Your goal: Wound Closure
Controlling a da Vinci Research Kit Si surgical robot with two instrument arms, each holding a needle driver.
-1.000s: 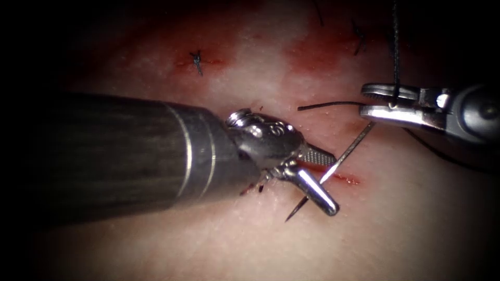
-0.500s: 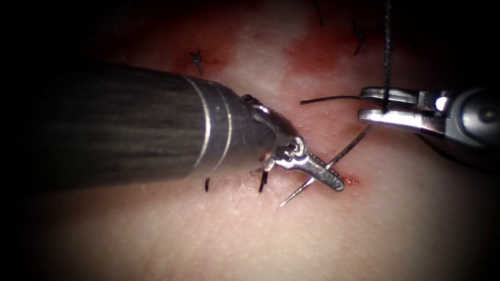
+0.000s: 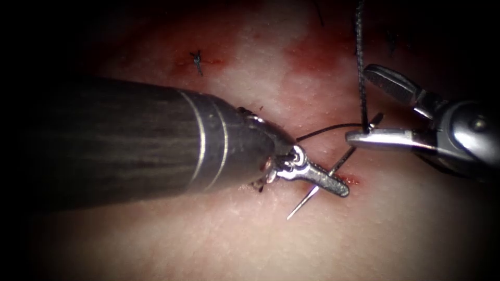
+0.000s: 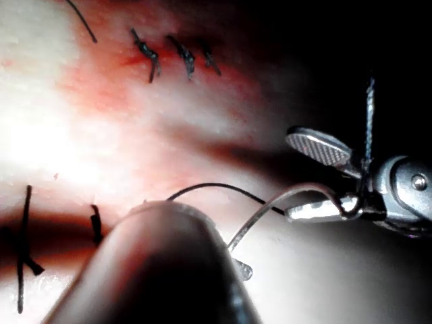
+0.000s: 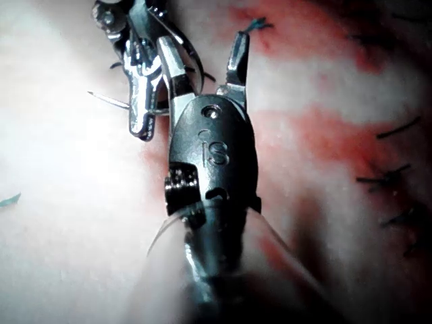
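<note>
My left tool (image 3: pixel 341 188) comes in from the left and its jaws are shut on the curved needle (image 3: pixel 307 200) a little behind the tip, right over the cut (image 3: pixel 354 181). The tip points down-left and is free above the tissue (image 3: pixel 234 244). The needle's tail reaches up to my right tool (image 3: pixel 358 104), whose jaws stand wide open around it without gripping. Black thread (image 3: pixel 359 52) runs straight up from that tail, and a loop (image 3: pixel 323 130) lies on the tissue. In the left wrist view the needle (image 4: pixel 283 202) arcs towards the open right tool (image 4: pixel 289 177).
Finished stitches with cut ends sit on the tissue behind (image 3: pixel 197 61), and in the left wrist view (image 4: pixel 148 57). Red fluid (image 3: pixel 312 54) stains the tissue above the tools. The left tool's thick shaft (image 3: pixel 130 140) covers the cut's left part.
My left jaws, open around the needle a second ago, have shut on it. My right jaws, shut on the needle's tail before, have opened and let it go. The thread has shifted left.
</note>
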